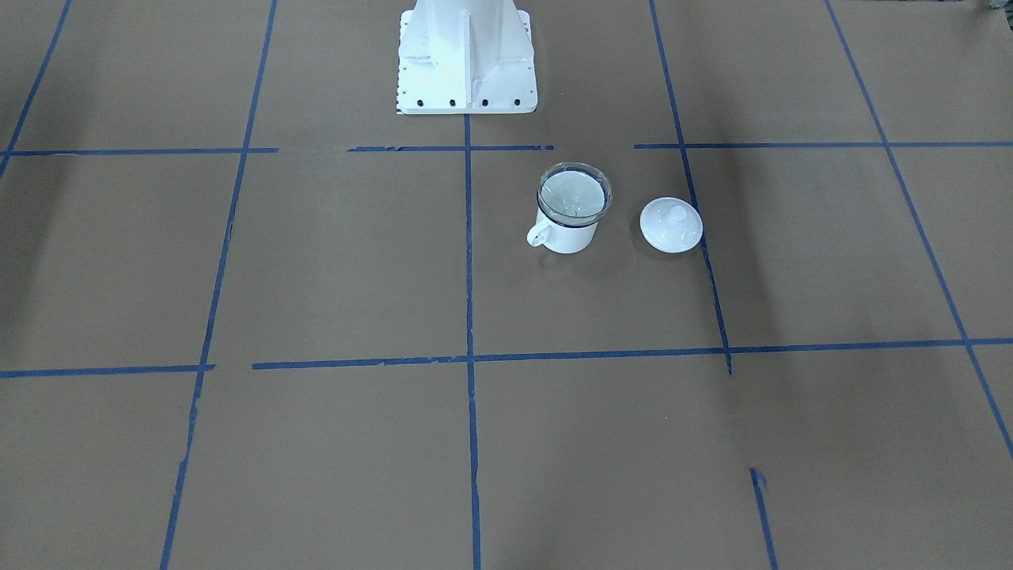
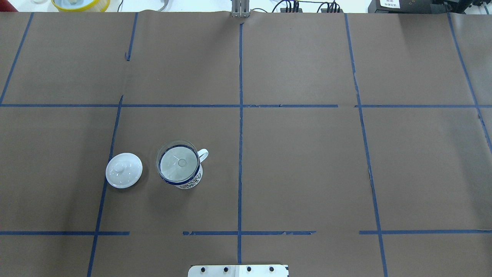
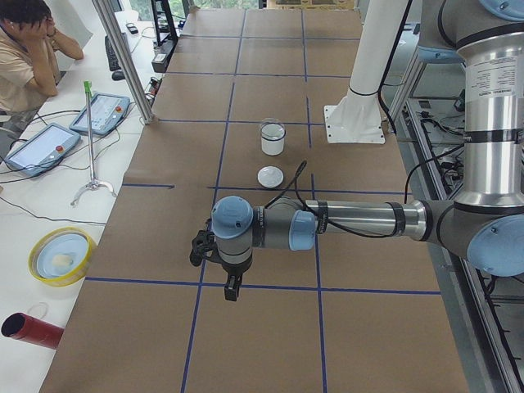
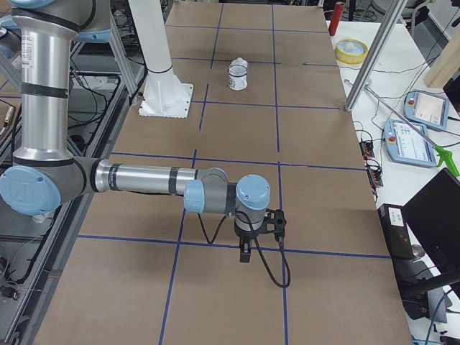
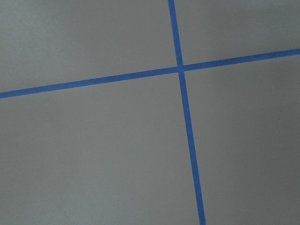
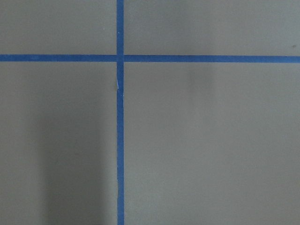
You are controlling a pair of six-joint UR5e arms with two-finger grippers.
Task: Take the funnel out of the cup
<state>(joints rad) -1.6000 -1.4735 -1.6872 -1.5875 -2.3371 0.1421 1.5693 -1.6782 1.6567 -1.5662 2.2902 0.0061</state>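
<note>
The white cup (image 1: 566,233) with a dark blue rim stands upright on the brown table, left of the centre line in the overhead view (image 2: 191,181). The clear funnel (image 1: 574,194) sits in its mouth, cone resting on the rim (image 2: 178,163). My left gripper (image 3: 232,288) shows only in the exterior left view, hanging over the table far from the cup; I cannot tell if it is open or shut. My right gripper (image 4: 245,253) shows only in the exterior right view, also far from the cup (image 4: 238,77); I cannot tell its state. Both wrist views show only brown paper and blue tape.
A round white knobbed lid (image 1: 671,225) (image 2: 123,170) lies flat on the table beside the cup. The white robot pedestal (image 1: 465,55) stands at the table's edge. A yellow bowl (image 3: 60,255), a red tube (image 3: 31,329) and an operator (image 3: 24,41) are off the table.
</note>
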